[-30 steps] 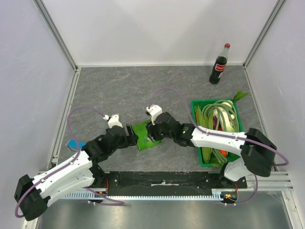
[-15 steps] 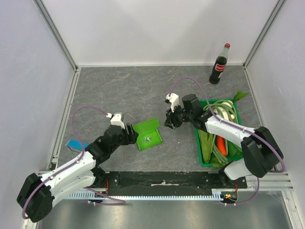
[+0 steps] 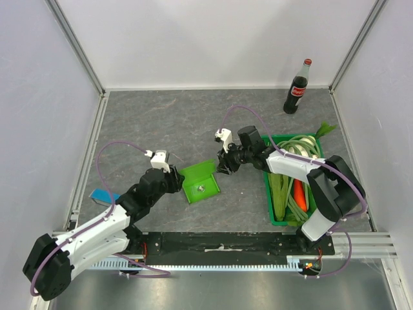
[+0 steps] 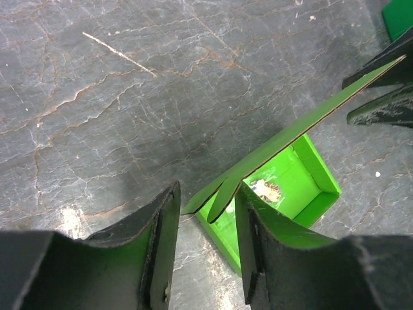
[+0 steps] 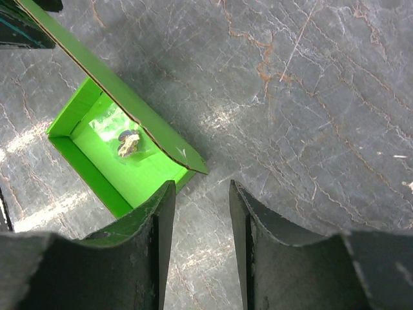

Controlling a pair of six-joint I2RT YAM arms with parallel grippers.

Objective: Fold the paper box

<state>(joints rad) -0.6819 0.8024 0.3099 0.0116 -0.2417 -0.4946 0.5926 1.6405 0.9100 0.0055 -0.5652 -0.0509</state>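
The paper box [image 3: 200,184] is lime-green card, lying open on the table with its lid flap [image 4: 303,126] raised at a slant. A small wrapped item [image 5: 129,143] lies inside it. My left gripper [image 3: 177,179] is at the box's left edge. In the left wrist view it [image 4: 206,194] is open, with the flap's near corner between the jaws and not pinched. My right gripper [image 3: 224,166] is open and empty, just right of the box and above the bare table. In the right wrist view it [image 5: 202,190] has the box [image 5: 97,161] at upper left.
A dark-green crate [image 3: 266,143] of vegetables stands to the right under my right arm. A cola bottle [image 3: 297,87] stands at the back right. A small blue block [image 3: 101,196] lies at the left near my left arm.
My right gripper came off the box, swung back to the right, then moved slightly left toward it. The lid flap now stands raised. My left gripper stayed at the box's left edge.
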